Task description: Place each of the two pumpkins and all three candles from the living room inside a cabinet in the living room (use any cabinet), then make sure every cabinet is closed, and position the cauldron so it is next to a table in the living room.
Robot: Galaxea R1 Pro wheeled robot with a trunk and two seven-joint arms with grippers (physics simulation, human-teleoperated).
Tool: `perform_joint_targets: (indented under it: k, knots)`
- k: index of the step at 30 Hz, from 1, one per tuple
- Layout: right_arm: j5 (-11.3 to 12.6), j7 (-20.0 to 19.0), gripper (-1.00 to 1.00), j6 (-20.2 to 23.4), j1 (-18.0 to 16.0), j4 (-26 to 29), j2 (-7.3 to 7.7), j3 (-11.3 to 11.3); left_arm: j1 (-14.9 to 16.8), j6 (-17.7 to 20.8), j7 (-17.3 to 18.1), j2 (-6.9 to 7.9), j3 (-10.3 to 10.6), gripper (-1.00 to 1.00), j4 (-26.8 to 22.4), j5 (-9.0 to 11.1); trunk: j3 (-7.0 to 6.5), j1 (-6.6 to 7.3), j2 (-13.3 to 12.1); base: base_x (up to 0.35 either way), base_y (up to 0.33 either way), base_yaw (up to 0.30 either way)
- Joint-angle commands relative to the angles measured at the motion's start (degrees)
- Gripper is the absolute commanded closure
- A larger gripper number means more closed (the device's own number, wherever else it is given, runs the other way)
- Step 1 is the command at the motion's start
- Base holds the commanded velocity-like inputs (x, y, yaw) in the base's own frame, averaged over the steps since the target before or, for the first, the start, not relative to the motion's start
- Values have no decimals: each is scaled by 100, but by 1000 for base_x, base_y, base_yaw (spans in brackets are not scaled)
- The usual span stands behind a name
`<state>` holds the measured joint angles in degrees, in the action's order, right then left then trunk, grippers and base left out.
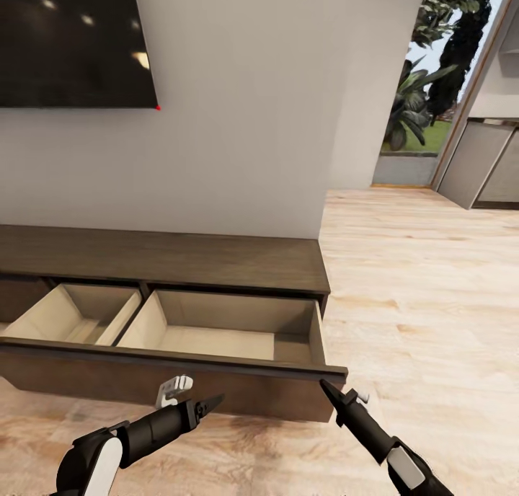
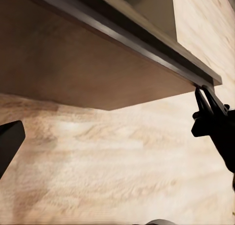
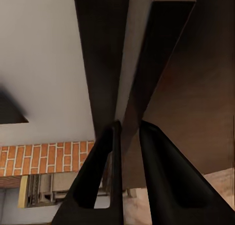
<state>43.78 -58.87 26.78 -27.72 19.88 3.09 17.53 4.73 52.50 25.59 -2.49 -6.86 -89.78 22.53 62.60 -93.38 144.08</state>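
A: The cabinet [image 1: 166,258] stands against the white wall under the TV [image 1: 72,42], with its wide drawer [image 1: 216,334] pulled out. Both beige compartments look bare; I see no pumpkins or candles.

B: And the arms?

A: The right gripper [image 1: 324,385] has its tip at the drawer's right front corner. From the right wrist, its jaws straddle the front panel's edge, not visibly squeezing it. The left gripper [image 1: 216,399] hovers just before the drawer front, above the floor [image 1: 432,301]; its jaws look open.

B: What could go wrong?

A: If the right arm pushes at that corner alone, I think the tip may slide off sideways, or the drawer may stay partly out. Closing it now would also shut an unfilled cabinet.
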Motion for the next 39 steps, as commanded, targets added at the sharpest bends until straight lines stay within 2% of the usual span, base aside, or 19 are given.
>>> perform_joint_targets:
  k: [1, 9, 10, 27, 39]
  knots:
    - [104, -344, 100, 108, 65, 7, 209, 21, 2, 34, 34, -6, -18, -100, -5, -12, 6, 3, 3, -81, 0, 0]
    - [104, -344, 100, 97, 65, 7, 207, 18, 3, 32, 36, -6, -17, -100, -5, -12, 6, 3, 3, -24, 0, 0]
    - [104, -344, -100, 95, 65, 7, 206, 16, 3, 32, 35, -6, -17, -100, -5, -12, 6, 3, 3, -2, 0, 0]
    - [105, -344, -100, 95, 65, 7, 209, 21, 2, 32, 34, -6, -17, -100, -5, -12, 6, 3, 3, -2, 0, 0]
    - [105, -344, -100, 94, 65, 7, 209, 22, 2, 32, 34, -6, -17, -100, -5, -13, 6, 3, 3, -79, 0, 0]
